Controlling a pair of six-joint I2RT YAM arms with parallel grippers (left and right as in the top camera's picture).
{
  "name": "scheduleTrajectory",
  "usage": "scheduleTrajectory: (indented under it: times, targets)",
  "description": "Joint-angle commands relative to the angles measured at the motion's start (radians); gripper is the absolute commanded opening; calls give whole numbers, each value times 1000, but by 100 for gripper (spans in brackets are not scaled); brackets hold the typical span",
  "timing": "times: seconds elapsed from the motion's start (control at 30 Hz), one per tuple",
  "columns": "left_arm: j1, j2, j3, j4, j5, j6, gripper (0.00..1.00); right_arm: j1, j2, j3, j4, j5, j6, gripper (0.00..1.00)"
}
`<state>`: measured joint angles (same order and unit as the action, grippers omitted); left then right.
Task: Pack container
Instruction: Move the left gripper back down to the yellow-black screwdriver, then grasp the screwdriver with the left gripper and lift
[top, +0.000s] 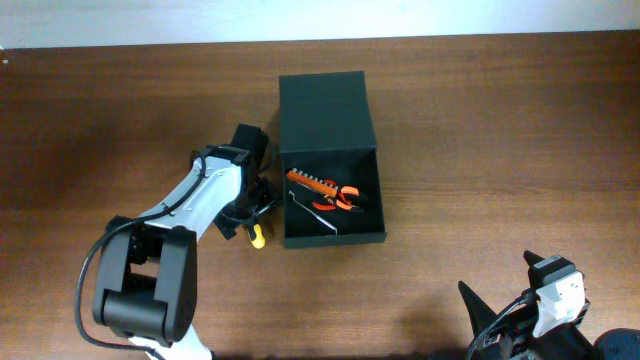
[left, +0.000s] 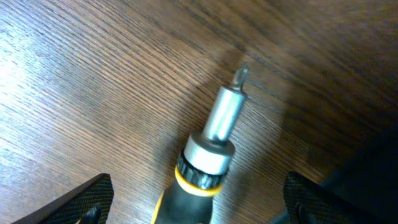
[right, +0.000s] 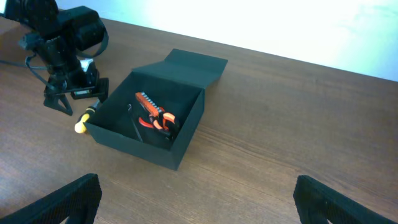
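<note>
The container (top: 335, 238) is a dark green-black box at the table's middle, and its flap lid (top: 322, 110) lies open toward the back. Inside it are orange pliers (top: 345, 198), an orange bit strip (top: 312, 183) and a thin hex key (top: 318, 218). A screwdriver (left: 224, 118) with a yellow-and-black handle lies on the wood just left of the box; it also shows in the overhead view (top: 257, 236). My left gripper (left: 199, 199) is open, with one finger on each side of the handle and not touching it. My right gripper (right: 199, 199) is open and empty near the front right edge.
The left arm (top: 200, 195) reaches in from the front left and stands close against the box's left wall. In the right wrist view the box (right: 149, 149) and the left gripper (right: 62, 93) are far ahead. Brown wood table (top: 480, 150) surrounds them.
</note>
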<state>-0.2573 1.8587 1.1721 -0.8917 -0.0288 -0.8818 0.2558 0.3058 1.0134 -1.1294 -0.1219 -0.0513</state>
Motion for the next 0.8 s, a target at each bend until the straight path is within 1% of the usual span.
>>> scheduleTrajectory:
  times: [0.0,0.03,0.2,0.33,0.47,0.57,0.67,0.77]
  targets:
    - [-2,39,-12,3,33,9,89,-8,-3,-3,5,2,8,99]
    - [-2,44,-12,6,34,9,84,-8,-3,-3,5,2,8,99]
    - [-2,54,-12,29,35,9,71,-8,-3,-3,5,2,8,99]
    - [-2,56,-12,29,38,9,55,-8,-3,-3,5,2,8,99]
    - [-2,56,-12,29,37,9,42,-8,-3,-3,5,2,8,99]
    - [-2,56,-12,29,37,8,35,-8,-3,-3,5,2,8,99]
    - [-2,56,-12,29,37,8,31,-8,-3,-3,5,2,8,99]
    - [-2,56,-12,43,37,2,23,-8,-3,-3,5,2,8,99]
